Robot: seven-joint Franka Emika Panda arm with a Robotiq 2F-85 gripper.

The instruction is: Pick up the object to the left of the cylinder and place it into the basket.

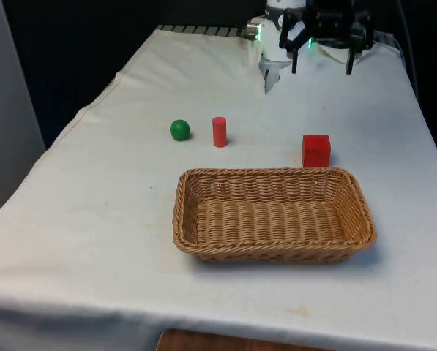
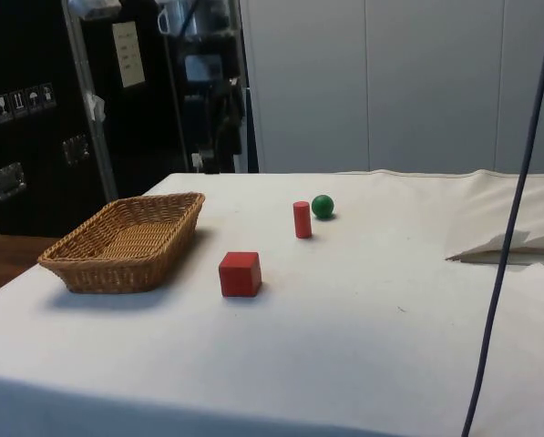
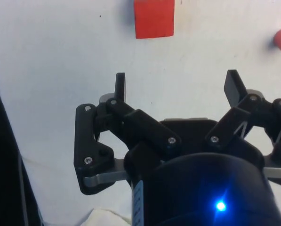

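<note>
White-clothed table [image 1: 94, 219] carries green ball [image 1: 179, 130], red cylinder [image 1: 219, 131], red cube [image 1: 315, 151], wicker basket [image 1: 273, 252].

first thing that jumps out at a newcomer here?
The woven wicker basket, empty, at the near end of the white cloth. Behind it a row of three small things: a green ball close beside an upright red cylinder on the front view's left, and a red cube on the front view's right. The black pincer hangs open at the far end, holding nothing.
</note>
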